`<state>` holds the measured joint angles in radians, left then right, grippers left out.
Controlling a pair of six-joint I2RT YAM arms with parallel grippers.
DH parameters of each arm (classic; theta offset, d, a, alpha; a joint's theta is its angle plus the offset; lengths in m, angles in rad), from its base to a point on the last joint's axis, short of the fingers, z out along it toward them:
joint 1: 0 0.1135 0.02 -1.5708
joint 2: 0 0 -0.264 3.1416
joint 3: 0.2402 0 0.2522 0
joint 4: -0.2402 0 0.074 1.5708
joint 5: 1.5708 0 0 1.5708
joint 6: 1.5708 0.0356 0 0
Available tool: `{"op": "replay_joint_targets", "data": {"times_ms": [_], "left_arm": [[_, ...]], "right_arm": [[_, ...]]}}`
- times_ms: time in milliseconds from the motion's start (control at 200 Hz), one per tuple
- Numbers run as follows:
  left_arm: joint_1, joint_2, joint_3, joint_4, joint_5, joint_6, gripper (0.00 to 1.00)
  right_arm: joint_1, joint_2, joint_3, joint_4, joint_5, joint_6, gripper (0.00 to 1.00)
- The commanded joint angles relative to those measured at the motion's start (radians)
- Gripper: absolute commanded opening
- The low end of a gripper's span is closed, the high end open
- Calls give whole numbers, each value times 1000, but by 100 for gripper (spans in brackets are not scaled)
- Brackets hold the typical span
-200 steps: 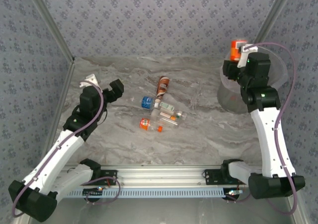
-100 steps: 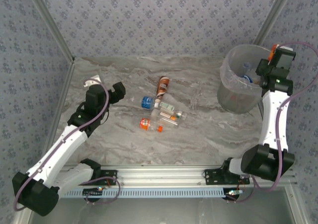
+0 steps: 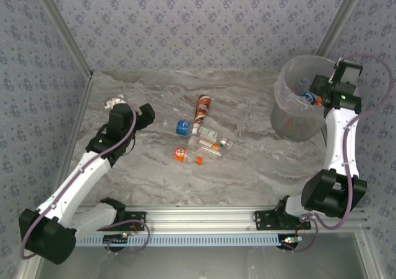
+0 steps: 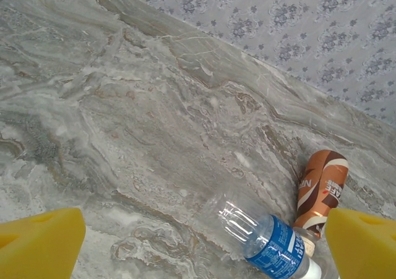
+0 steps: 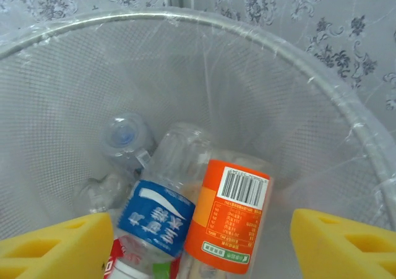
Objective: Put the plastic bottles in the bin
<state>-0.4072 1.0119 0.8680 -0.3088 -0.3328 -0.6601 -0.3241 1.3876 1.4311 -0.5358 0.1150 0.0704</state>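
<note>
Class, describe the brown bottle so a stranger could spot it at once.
On the marble table, find the bottles lying near the middle. The brown bottle lies farthest back, nearest the wall. Only it wears a full brown-and-white wrap; its neighbours are mostly clear.

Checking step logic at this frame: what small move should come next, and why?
Probably lower the open left end effector onto the clear blue-labelled plastic bottle lying just ahead of it, beside the brown-labelled bottle. The right end effector hangs open over the round translucent bin, where the orange-labelled bottle lies, so its drop looks done.
</note>
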Motion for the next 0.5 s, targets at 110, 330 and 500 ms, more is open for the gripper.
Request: {"op": "replay_joint_targets", "data": {"times_ms": [110,330,500], "left_arm": [[32,11,30,-40,3,-47,100],[73,50,31,-73,42,-99,100],[85,85,42,-86,76,-115,99]], "right_arm": [[41,-82,44,-61,-16,76,80],[227,-156,7,-38,-169,115,88],[452,-124,-18,24,-93,162,93]]}}
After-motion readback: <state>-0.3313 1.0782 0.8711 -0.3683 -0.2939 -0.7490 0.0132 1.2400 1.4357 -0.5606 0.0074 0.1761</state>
